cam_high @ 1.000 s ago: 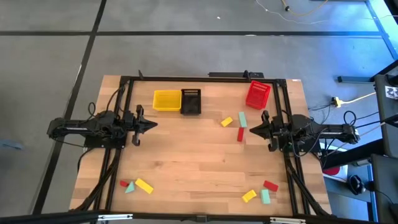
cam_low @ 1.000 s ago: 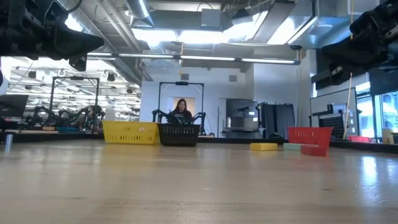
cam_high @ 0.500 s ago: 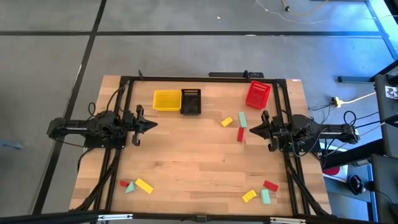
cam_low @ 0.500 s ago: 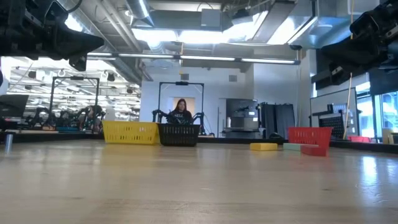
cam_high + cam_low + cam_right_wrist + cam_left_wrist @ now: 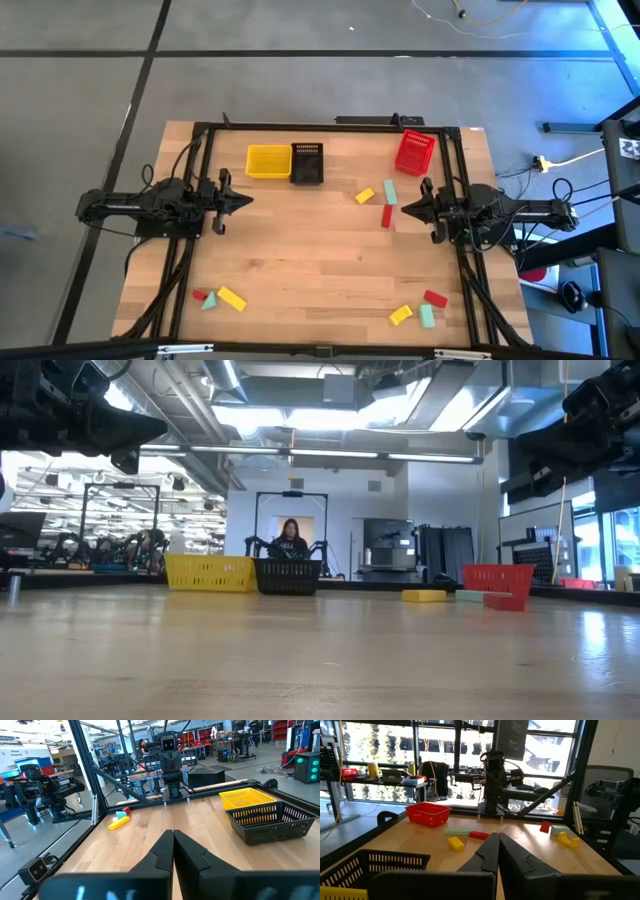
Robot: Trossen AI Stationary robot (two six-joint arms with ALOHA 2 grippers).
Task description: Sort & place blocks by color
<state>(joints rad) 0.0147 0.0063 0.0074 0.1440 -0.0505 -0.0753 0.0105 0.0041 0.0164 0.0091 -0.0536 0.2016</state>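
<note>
Both arms sit idle above the wooden desk [image 5: 320, 250], each reaching in from its own side edge at about mid-depth, tips pointing toward each other.

Left gripper [image 5: 246, 200]: fingers fully together, holding nothing, off the surface, inboard of the left edge. Right gripper [image 5: 403, 207]: same state, pinched closed and empty, inboard of the right edge, just beside the middle block cluster but not touching it.

Baskets along the far edge: yellow slotted plastic basket [image 5: 268, 161] touching the black slotted plastic basket [image 5: 307, 163] on its right; red slotted plastic basket [image 5: 415, 152] sits well apart near the far right corner. None visibly holds any blocks.

Blocks are all loose on the desk, in three clusters:
- Right of centre, below the red basket: small yellow bar [image 5: 365, 195], pale teal bar [image 5: 389, 190], red bar [image 5: 386, 216]. Near each other, not stacked.
- Near left corner: small red piece [image 5: 199, 296], pale teal triangular piece [image 5: 209, 304], yellow bar [image 5: 232, 298], packed close; contact between them is unclear.
- Near right corner: yellow arch-shaped block, pale teal bar [image 5: 427, 316], red bar [image 5: 435, 298], close together.

Low view: baskets in a row at the far edge, a person [image 5: 291, 540] standing in the room behind the black one.
</note>
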